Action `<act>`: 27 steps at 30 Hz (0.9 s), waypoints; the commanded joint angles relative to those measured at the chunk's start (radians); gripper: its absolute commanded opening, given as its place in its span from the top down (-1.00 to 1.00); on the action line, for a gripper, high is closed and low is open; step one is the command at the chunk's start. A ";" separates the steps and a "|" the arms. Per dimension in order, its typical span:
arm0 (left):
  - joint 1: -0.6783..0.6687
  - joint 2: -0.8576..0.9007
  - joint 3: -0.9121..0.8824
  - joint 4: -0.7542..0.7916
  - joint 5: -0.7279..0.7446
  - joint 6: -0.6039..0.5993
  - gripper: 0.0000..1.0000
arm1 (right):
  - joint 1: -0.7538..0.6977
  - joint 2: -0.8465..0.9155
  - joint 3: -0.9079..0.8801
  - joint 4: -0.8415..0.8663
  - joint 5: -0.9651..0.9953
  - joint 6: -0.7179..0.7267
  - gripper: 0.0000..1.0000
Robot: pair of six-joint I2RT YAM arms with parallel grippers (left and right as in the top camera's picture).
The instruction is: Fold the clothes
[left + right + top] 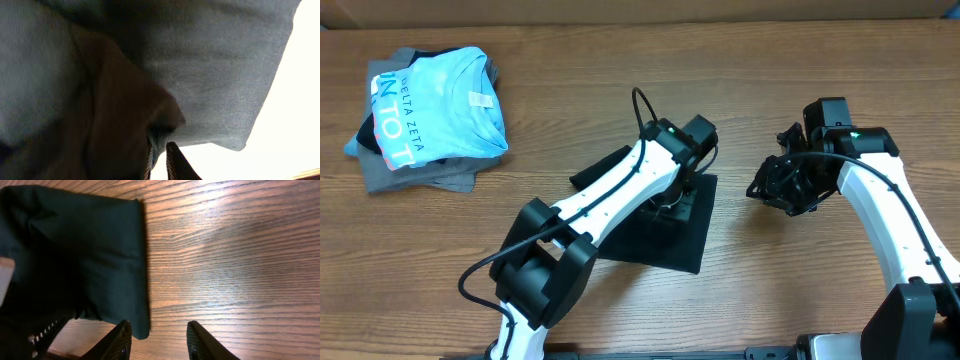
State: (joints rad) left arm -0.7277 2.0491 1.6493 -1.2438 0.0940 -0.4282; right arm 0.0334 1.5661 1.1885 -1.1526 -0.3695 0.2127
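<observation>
A black garment (682,245) lies folded in a rough rectangle at the table's middle. My left gripper (672,205) is raised over its upper part. In the left wrist view its fingers (159,161) are almost together, with the cloth (210,75) pinched between them and draped close over the camera. My right gripper (772,190) is open and empty just right of the garment. In the right wrist view its fingers (160,341) hover over bare wood, with the garment's right edge (90,245) beside the left finger.
A pile of folded clothes (430,115) sits at the far left, a light blue printed T-shirt on top of grey and dark pieces. Wooden tabletop (790,290) surrounds the garment. The table's far edge runs along the top of the overhead view.
</observation>
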 commanded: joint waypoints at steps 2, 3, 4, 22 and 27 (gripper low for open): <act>0.031 -0.002 0.087 -0.032 0.007 -0.021 0.71 | 0.006 -0.014 0.007 0.010 0.003 -0.004 0.19; 0.038 -0.002 0.113 -0.045 0.007 -0.020 0.71 | 0.006 -0.014 0.007 0.016 0.002 -0.004 0.18; 0.044 -0.002 0.140 -0.063 0.007 -0.014 0.71 | 0.006 -0.013 0.007 0.025 0.002 -0.004 0.18; 0.132 -0.002 0.269 -0.330 -0.124 0.074 -0.15 | 0.075 -0.005 0.007 0.031 -0.072 -0.130 -0.37; 0.138 -0.001 0.159 -0.220 -0.138 0.074 -0.25 | 0.107 0.023 0.003 0.034 -0.069 -0.123 -0.39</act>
State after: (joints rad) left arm -0.5995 2.0499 1.8549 -1.4986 -0.0204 -0.3668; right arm 0.1284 1.5711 1.1885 -1.1229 -0.4305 0.0971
